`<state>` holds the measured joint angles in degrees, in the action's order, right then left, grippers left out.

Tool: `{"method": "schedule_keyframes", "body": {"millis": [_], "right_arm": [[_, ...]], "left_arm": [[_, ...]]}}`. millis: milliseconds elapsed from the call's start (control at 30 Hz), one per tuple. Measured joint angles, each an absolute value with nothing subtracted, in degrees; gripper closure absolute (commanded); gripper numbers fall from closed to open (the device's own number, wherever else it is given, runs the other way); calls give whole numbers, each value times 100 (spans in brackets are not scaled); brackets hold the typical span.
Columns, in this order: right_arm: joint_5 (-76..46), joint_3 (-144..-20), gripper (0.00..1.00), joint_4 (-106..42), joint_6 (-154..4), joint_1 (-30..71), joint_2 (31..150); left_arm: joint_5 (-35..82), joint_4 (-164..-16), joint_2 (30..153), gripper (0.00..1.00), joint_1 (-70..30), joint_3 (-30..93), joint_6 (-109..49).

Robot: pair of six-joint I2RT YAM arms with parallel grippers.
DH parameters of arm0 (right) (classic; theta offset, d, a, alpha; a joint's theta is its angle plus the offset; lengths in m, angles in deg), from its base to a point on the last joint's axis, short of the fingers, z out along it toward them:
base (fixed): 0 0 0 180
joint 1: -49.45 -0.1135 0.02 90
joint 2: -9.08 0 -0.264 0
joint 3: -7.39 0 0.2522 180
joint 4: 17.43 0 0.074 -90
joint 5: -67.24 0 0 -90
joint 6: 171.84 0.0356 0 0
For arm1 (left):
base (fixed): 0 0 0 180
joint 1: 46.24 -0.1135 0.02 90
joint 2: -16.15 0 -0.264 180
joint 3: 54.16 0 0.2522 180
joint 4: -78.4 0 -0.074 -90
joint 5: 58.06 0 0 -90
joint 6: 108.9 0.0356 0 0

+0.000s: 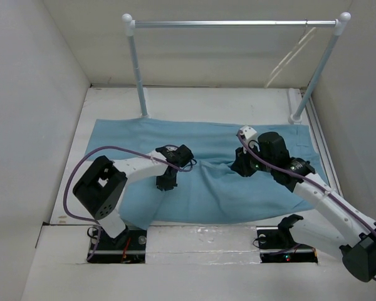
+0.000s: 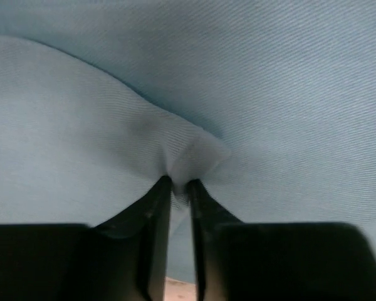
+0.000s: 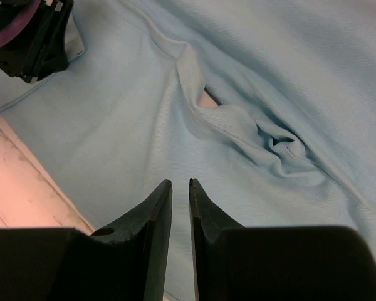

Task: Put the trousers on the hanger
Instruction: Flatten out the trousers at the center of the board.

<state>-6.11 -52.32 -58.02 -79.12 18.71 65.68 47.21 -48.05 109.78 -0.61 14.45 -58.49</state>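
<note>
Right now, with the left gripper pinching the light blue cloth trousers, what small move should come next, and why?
Probably open the right gripper and lower it onto the crumpled ridge ahead. The left gripper pinches a fold of the light blue cloth trousers, but the right one's jaws stand nearly together with no cloth between them.

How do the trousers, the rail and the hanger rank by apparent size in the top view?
1. trousers, the widest area
2. rail, long but thin
3. hanger, only a faint thin outline
</note>
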Motion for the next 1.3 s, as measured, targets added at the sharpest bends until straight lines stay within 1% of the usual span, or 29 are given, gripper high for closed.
{"method": "schedule_keyframes", "body": {"millis": [33,67,267,367,433,533,633,733,900,933,967,1000,1067,1100,1167,1200,1233,1267,1300], "right_arm": [[-607,-5232,77,-5807,-7918,1873,6555],[-607,-5232,77,-5811,-7929,1888,6535],[-574,-5239,77,-5907,-7956,2037,6437],[-552,-5239,77,-5933,-7971,2074,6443],[-504,-5239,77,-5927,-7973,2079,6491],[-454,-5243,77,-5918,-7982,2079,6646],[-439,-5265,77,-5916,-8015,2076,6843],[-428,-5304,77,-5922,-8084,2076,7009],[-430,-5331,76,-5925,-8200,2076,7095],[-430,-5331,76,-5925,-8213,2076,7095],[-430,-5331,75,-5925,-8229,2076,7095],[-432,-5331,75,-5927,-8235,2076,7097],[-432,-5331,72,-5927,-8253,2076,7095],[-430,-5328,71,-5927,-8257,2076,7095],[-428,-5324,70,-5927,-8288,2076,7099],[-426,-5324,70,-5925,-8316,2076,7108],[-417,-5324,77,-5925,-8345,2076,7127],[-406,-5324,84,-5925,-8382,2076,7149],[-393,-5324,93,-5925,-8415,2076,7175]], "left_arm": [[4738,-4813,10995,97,-85,1445,-5829],[4734,-4809,10995,100,-133,1443,-5816],[4730,-4870,10844,100,-636,1443,-5790],[4644,-4833,10252,100,-1318,1517,-5659],[4531,-4940,9749,100,-2179,1650,-5525],[4253,-5340,9179,100,-3761,1904,-5346],[4024,-5674,9032,100,-5106,2096,-5184],[3871,-5793,9168,100,-5798,2127,-5056],[3678,-5852,9631,100,-6483,2033,-4933],[3637,-5876,9640,99,-6633,1952,-4935],[3562,-5924,9625,85,-6839,1832,-4935],[3475,-5989,9583,74,-7073,1674,-4922],[3315,-6103,9489,51,-7643,1360,-4983],[3237,-6160,9441,37,-7914,1213,-5027],[3112,-6175,9362,34,-8321,1021,-5121],[3082,-6179,9314,36,-8360,979,-5156],[3071,-6168,9236,41,-8301,975,-5169],[3075,-6192,9124,60,-8139,977,-5165],[3125,-6197,8973,71,-7879,990,-5154]]}}
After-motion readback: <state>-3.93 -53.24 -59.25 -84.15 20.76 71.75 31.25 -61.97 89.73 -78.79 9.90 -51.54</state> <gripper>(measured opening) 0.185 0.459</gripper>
